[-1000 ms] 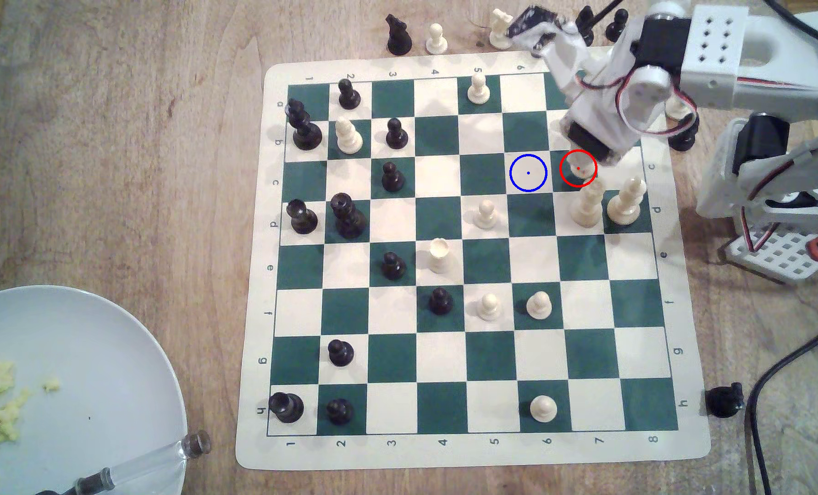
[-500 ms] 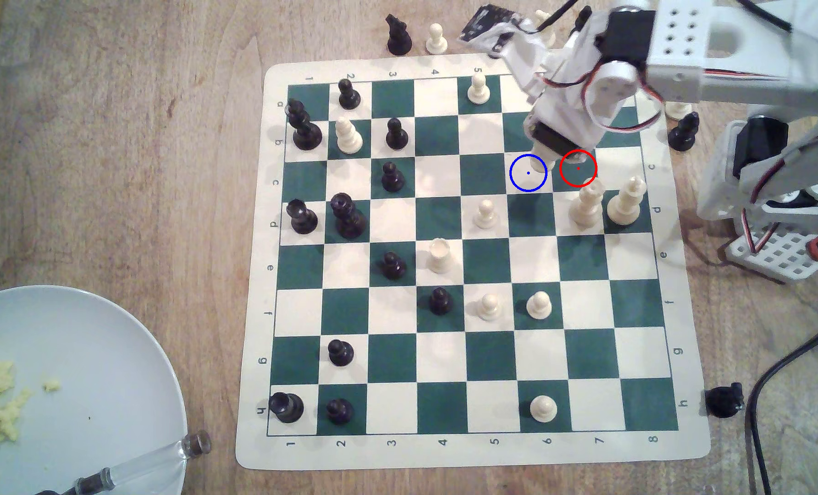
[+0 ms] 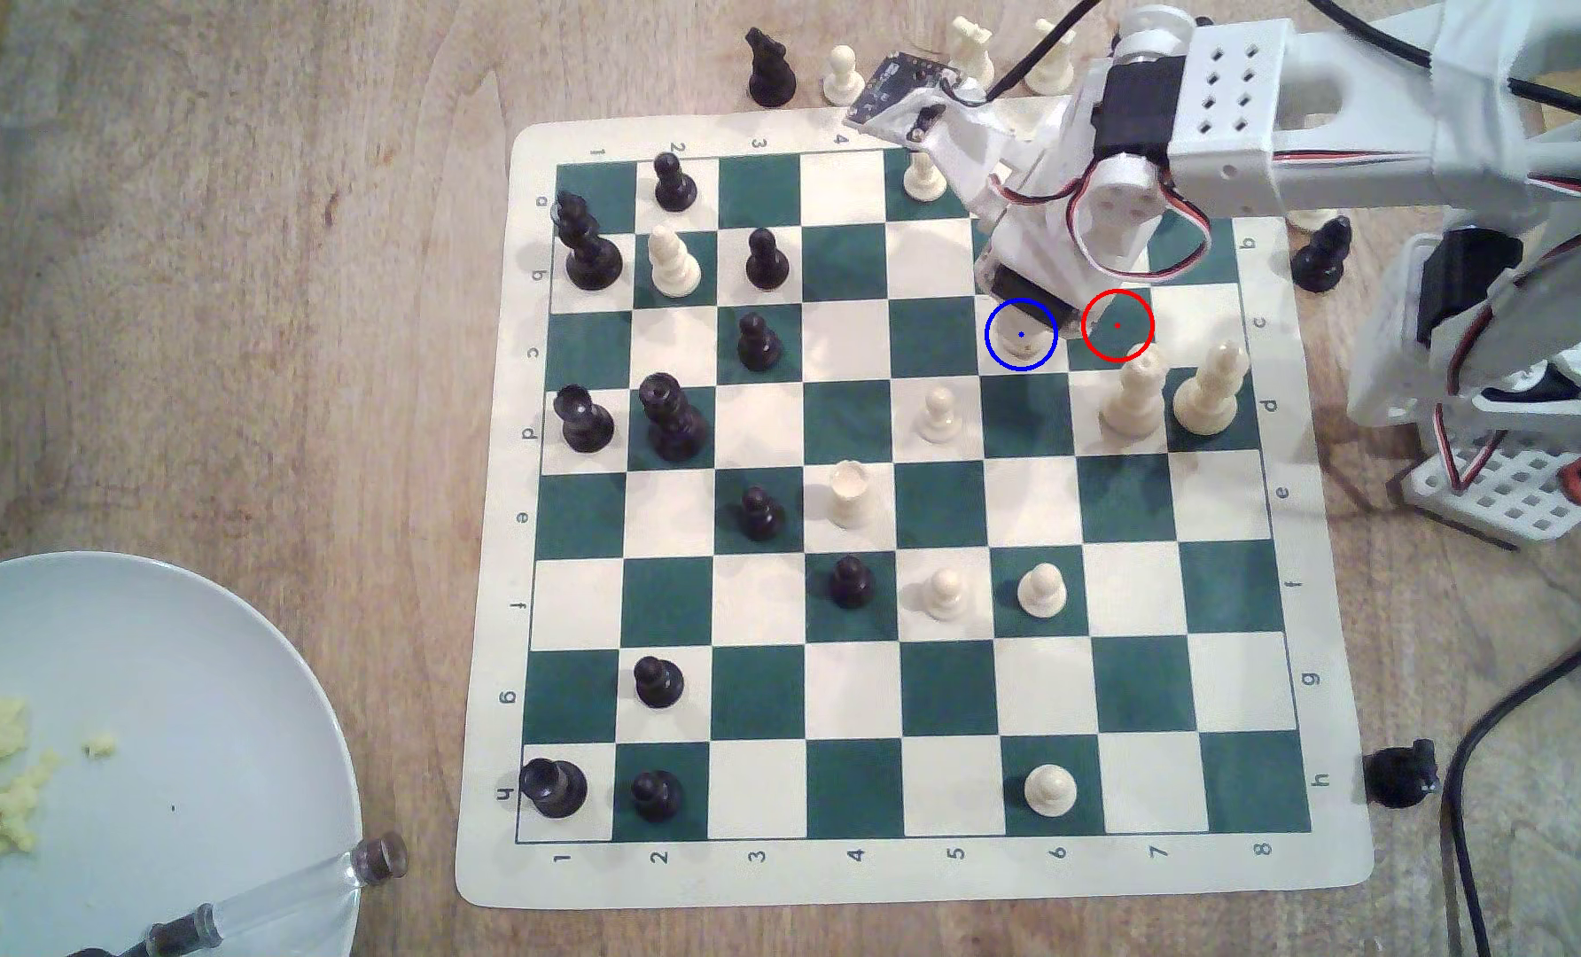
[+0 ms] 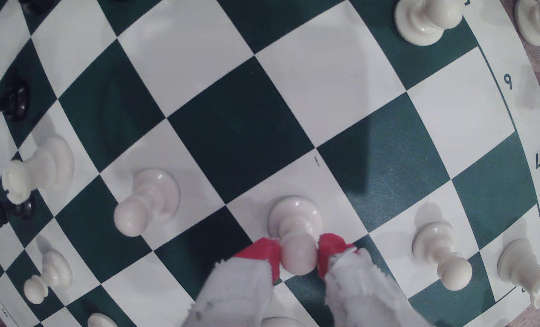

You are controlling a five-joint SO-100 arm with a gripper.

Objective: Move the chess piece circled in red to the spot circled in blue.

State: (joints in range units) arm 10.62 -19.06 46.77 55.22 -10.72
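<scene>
exterior view, pawn: the cream pawn [image 3: 1026,342] sits inside the blue ring [image 3: 1021,334] on its cream square, mostly tucked under the arm's wrist, so just a bit of it peeks out.

exterior view, red ring: the dark green square under the red ring [image 3: 1117,325] is bare, so the pickup and the carry look done to me.

exterior view, neighbours: two taller cream pieces [image 3: 1133,397] stand just beside the red-ringed square, on the side nearer the camera. Close, but apart from the pawn.

wrist view, claw: the gripper [image 4: 299,255] is clamped on the pawn's ball head, with a red pad [image 4: 268,253] pressed against each side of it.

wrist view, pawn: the pawn's flared base [image 4: 295,213] lies over a cream square on the board [image 4: 240,125]. Honestly can't tell whether it's fully seated or a hair above the surface.

progress: nearly there, I'd say. What's left is setting it down if it isn't already, letting go, and lifting straight up so the pads don't drag or tip it.
</scene>
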